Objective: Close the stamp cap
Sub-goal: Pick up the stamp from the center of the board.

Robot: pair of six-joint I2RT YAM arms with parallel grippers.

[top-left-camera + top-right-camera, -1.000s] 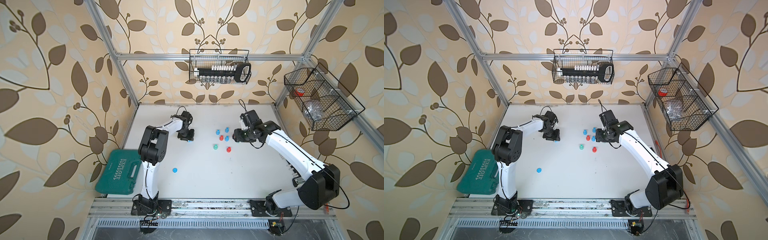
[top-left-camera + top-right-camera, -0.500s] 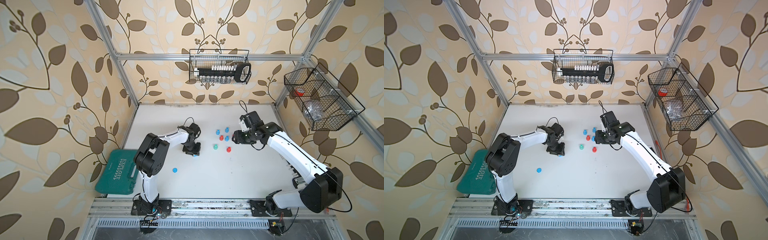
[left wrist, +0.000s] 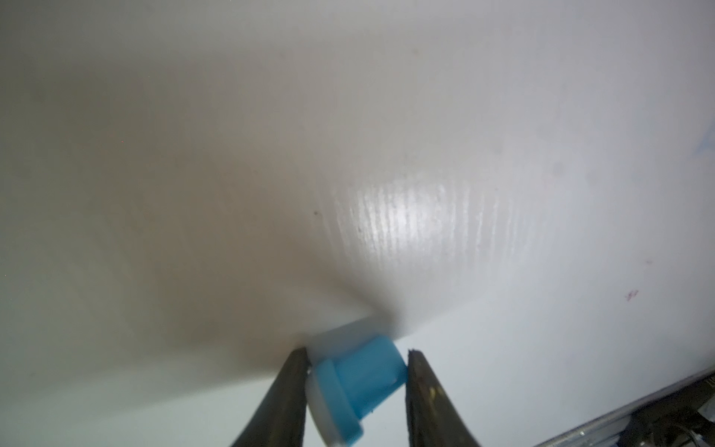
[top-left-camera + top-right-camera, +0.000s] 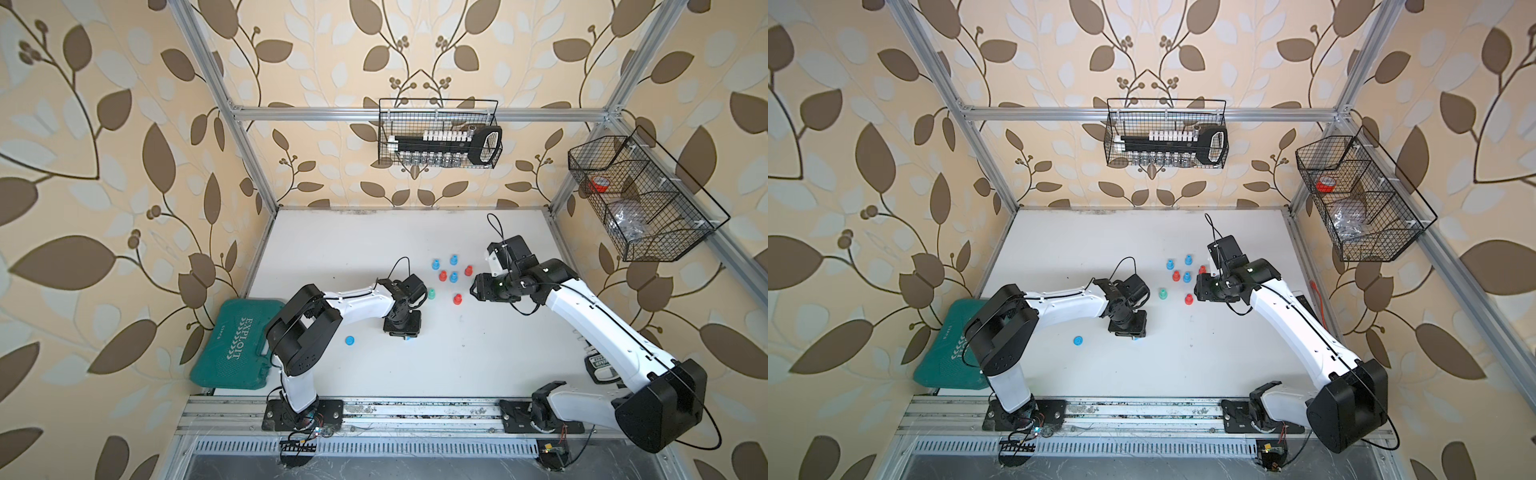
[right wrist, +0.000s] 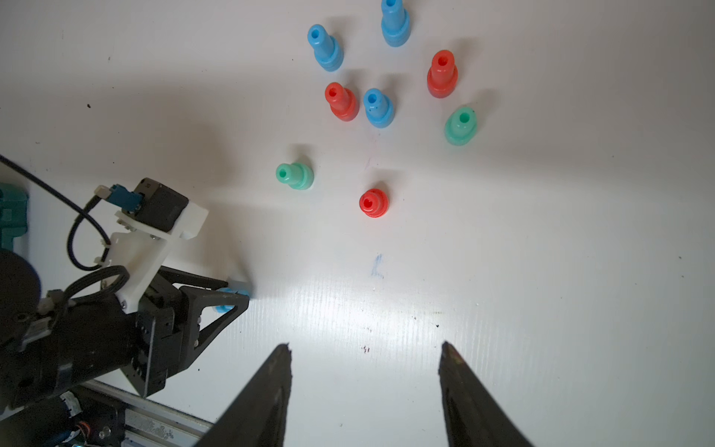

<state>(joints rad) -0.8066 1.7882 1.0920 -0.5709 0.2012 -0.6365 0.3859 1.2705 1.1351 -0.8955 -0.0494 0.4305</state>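
1 stamp [image 3: 360, 381], seemingly tilted, in left end effector [image 3: 356, 351], right end effector [image 5: 365, 344] open

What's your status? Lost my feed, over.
Left gripper shut on blue stamp, low over table. Right gripper open, empty. Blue cap loose on table, not fitted. Other stamps stand apart, not between.

Grn tool case [image 4: 237, 340] beside tbl [image 4: 457, 353]; wire basket [image 4: 415, 120] on rear wall [image 4: 332, 62].

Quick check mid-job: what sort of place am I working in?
Probably a lab robot cell, not a home: an aluminium frame lined with leaf wallpaper, a wire basket hung on it, a white table inside.
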